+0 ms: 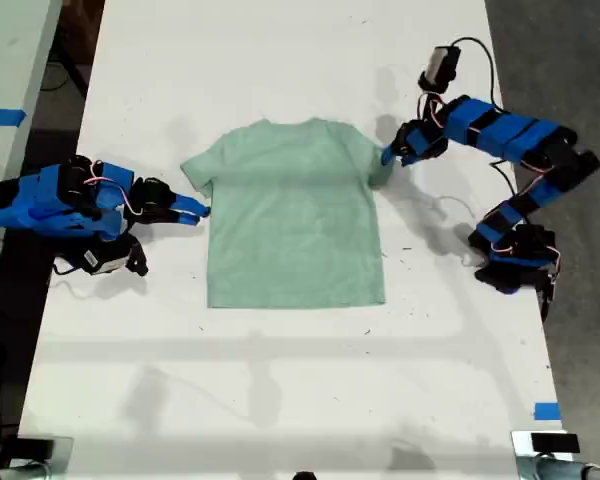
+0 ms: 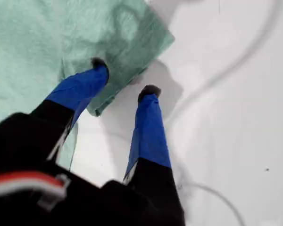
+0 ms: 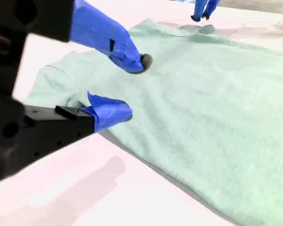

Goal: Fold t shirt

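The pale mint-green t shirt (image 1: 295, 220) lies flat on the white table (image 1: 280, 400), neck toward the far edge. My first gripper (image 1: 388, 156) is at the sleeve on the exterior view's right. It is open, with one fingertip (image 2: 100, 66) above the sleeve (image 2: 132, 42) and the other above bare table beside the sleeve's edge. My second gripper (image 1: 202, 210) is at the sleeve on the exterior view's left, open, its fingers (image 3: 132, 61) spread over the sleeve and side edge of the t shirt (image 3: 217, 94). The first gripper (image 3: 201, 12) also shows far across the cloth.
A thin cable (image 1: 450, 205) lies on the table near the first arm's base (image 1: 515, 260). Blue tape (image 1: 547, 411) marks the table's near corner on the exterior view's right. A second table with blue tape (image 1: 0, 117) stands at the exterior view's left edge.
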### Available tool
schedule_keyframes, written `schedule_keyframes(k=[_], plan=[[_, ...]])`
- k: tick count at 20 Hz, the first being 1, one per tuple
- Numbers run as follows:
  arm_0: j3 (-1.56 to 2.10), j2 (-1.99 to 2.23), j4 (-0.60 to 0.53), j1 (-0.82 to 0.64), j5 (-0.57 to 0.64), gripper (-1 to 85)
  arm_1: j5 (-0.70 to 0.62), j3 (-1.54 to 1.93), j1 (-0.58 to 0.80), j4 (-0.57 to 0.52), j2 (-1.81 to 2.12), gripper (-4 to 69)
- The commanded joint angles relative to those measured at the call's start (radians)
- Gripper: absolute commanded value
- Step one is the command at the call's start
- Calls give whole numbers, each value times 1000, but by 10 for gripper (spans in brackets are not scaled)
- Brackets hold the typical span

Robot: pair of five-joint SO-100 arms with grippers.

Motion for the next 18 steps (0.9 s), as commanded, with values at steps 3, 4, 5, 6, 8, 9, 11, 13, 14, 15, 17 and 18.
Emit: schedule_keyframes(k=[3,4,5,6,8,9,11,13,14,15,17,18], plan=[[-3,8,3,-15,5,124,-52,-215,20,-35,-198,152],[-3,8,3,-15,5,124,-54,-221,18,-35,-215,5],[-3,8,3,-15,5,124,-60,-221,15,-34,-224,12],[-3,8,3,-15,5,124,-63,-221,12,-25,-225,13],[-3,8,3,-15,5,125,-61,-225,12,2,-193,13],[-3,8,3,-15,5,125,-66,-236,6,17,-163,13],[-3,8,3,-15,5,125,-71,-282,-64,66,-87,13],[-3,8,3,-15,5,125,-44,-385,-207,115,-66,13],[-3,8,3,-15,5,125,-28,-430,-282,117,-69,13],[-3,8,3,-15,5,125,-11,-471,-351,109,-83,13],[-3,8,3,-15,5,125,20,-520,-453,80,-121,13],[-3,8,3,-15,5,125,31,-529,-486,63,-141,13]])
